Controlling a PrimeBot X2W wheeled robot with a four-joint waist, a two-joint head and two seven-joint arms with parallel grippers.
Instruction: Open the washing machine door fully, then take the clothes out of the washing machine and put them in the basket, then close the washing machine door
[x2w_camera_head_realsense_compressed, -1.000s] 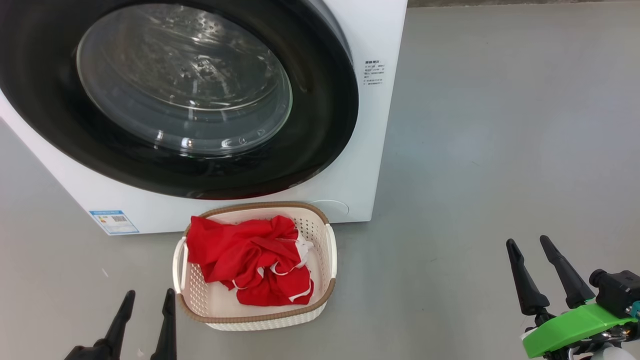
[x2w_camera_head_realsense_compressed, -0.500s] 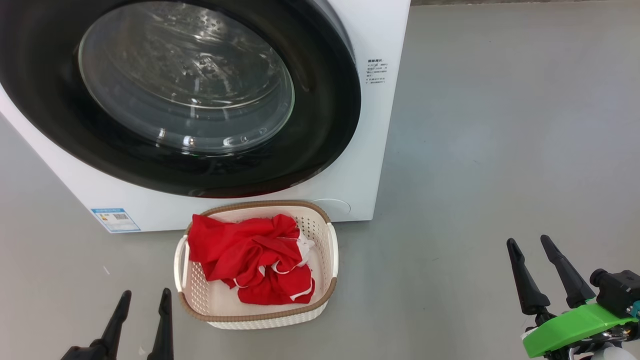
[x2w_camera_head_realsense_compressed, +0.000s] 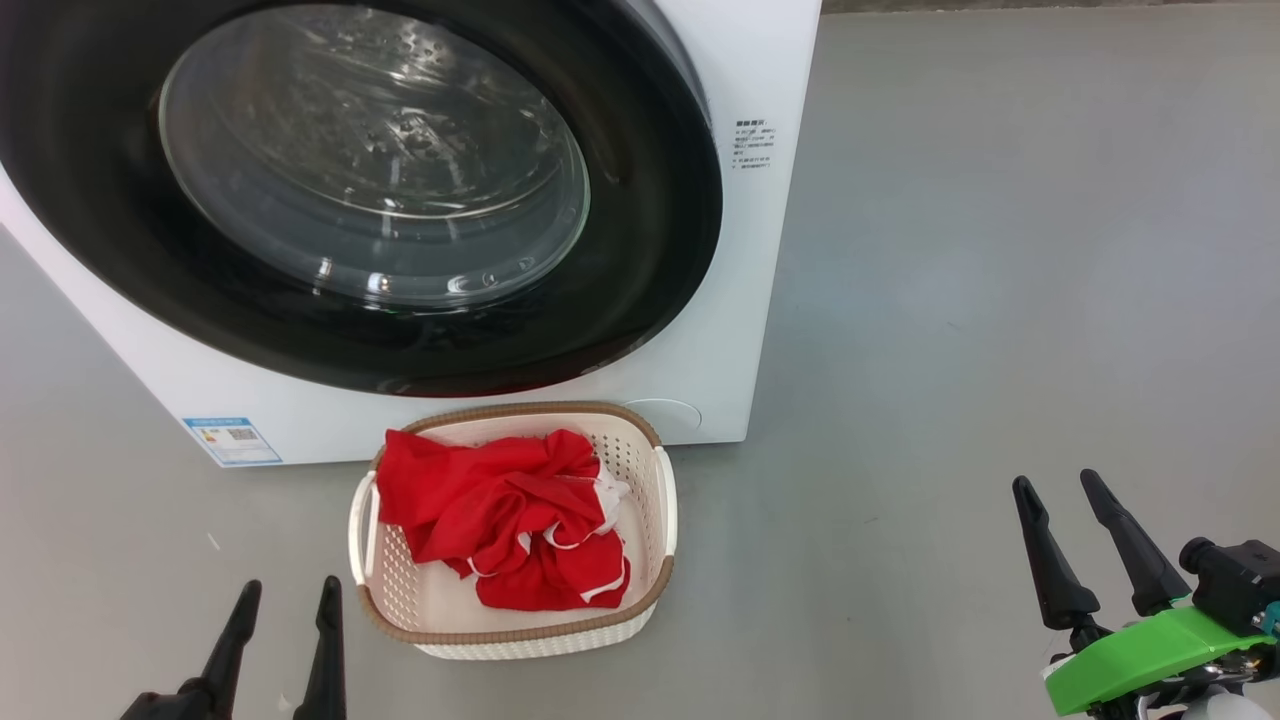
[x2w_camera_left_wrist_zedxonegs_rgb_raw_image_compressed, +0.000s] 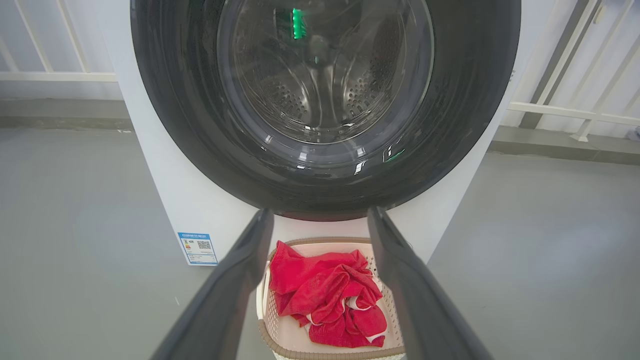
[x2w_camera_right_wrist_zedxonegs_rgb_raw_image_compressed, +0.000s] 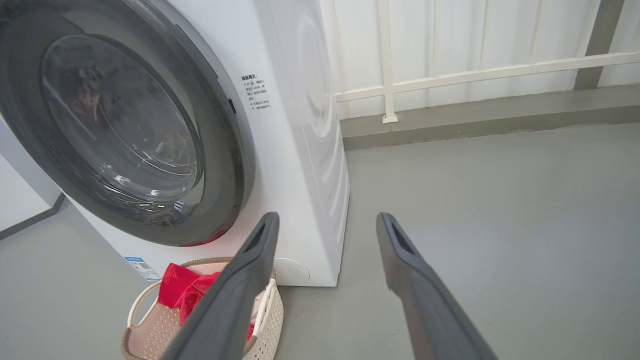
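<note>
on the robot's side of the basket (x2w_camera_head_realsense_compressed: 520, 632), a bit to its left, the left tool (x2w_camera_head_realsense_compressed: 290, 582) hangs over the floor (x2w_camera_head_realsense_compressed: 1000, 300). its two fingers are spread apart with nothing between them. well off to the right of the basket is the right tool (x2w_camera_head_realsense_compressed: 1054, 480), spread wide too and empty.

the red clothes (x2w_camera_head_realsense_compressed: 490, 520) lie in a heap inside the basket. just behind the basket stands the washing machine (x2w_camera_head_realsense_compressed: 720, 330). its big round door (x2w_camera_head_realsense_compressed: 650, 200) looks pushed flat against the front, right above the basket. through the glass in the left wrist view the drum (x2w_camera_left_wrist_zedxonegs_rgb_raw_image_compressed: 320, 95) looks bare, so the job seems about done.

what could go wrong? i cannot tell if the door has clicked shut. if it is only leaning there, it could swing back out over the basket. the left tool is near the basket, so a reach forward could bump it and slide it or tip the clothes out. one bit of cloth sits high near the far rim and could flop over if the basket gets knocked.

next to a second ago, very little is different. the whole picture has slid a tiny bit, which is the camera moving. the basket, the clothes and the door lie just as they did, and both tools are spread as wide as before.
</note>
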